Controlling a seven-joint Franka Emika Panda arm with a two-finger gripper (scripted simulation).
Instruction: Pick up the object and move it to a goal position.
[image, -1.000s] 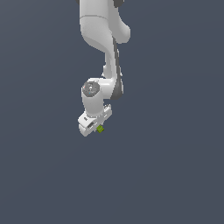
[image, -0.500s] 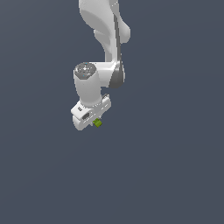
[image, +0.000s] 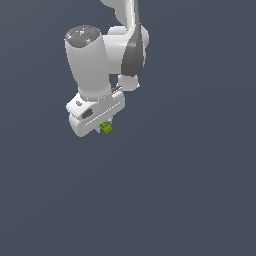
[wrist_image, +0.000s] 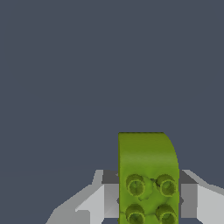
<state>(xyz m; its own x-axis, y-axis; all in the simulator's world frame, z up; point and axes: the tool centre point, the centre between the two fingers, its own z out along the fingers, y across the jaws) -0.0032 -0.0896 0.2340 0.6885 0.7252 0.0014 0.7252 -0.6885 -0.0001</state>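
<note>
The object is a tiny lime-green studded block (image: 106, 128) with a sloped side. It pokes out from under my white gripper (image: 102, 129) in the exterior view. In the wrist view the block (wrist_image: 148, 175) fills the space between my two grey fingers (wrist_image: 109, 192), studs facing the camera and the sloped end pointing away. My gripper (wrist_image: 148, 197) is shut on the block and holds it up in the air, well off any surface. The arm's wrist and forearm (image: 92, 65) stand above the hand, which hides most of the fingers in the exterior view.
Only a plain dark grey-blue background (image: 200, 190) shows around the arm in both views. No goal marker, edge or other object is in view.
The arm has moved up and toward the exterior view's camera, showing larger, with the block still held. The wrist's round top cap is still in view.
</note>
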